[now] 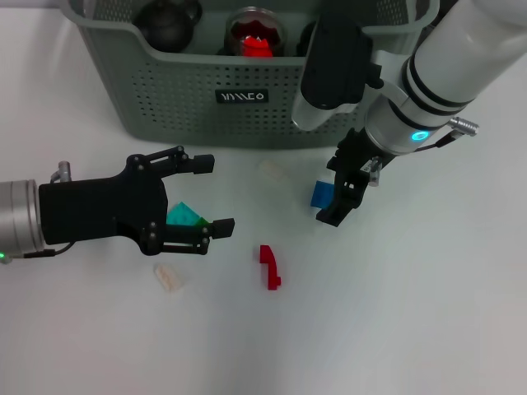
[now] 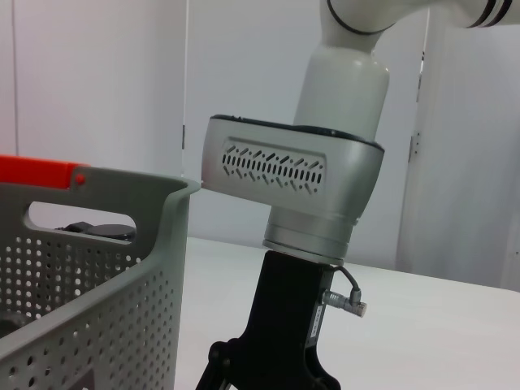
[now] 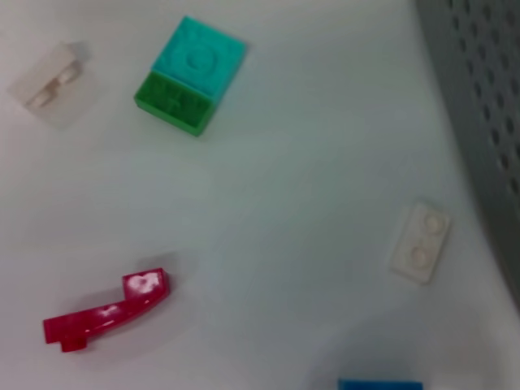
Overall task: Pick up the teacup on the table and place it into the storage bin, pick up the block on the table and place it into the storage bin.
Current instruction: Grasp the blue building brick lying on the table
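The right gripper (image 1: 340, 197) hangs just in front of the storage bin (image 1: 165, 99), pointing down at the table (image 1: 412, 313), its black fingers open around a small blue block (image 1: 322, 194) that sits between them at their inner side, on the surface. The left gripper (image 1: 210, 195) hangs level over the table to the left, its fingers spread wide apart, with a green and teal block (image 1: 185, 216) showing in the gap between them, untouched. A red curved piece (image 1: 269, 267) lies near the middle of the table, a pale flat piece (image 1: 169, 277) below the left gripper, and a white two-stud plate (image 3: 419, 243) close to the bin's wall. The table is smooth, matt and white; the left wrist view shows plain white walls behind. The bin is grey-green plastic with perforated walls, a cut-out handle and a small black label; inside it stand dark round things and a glass cup (image 1: 254, 31) with something red in it.
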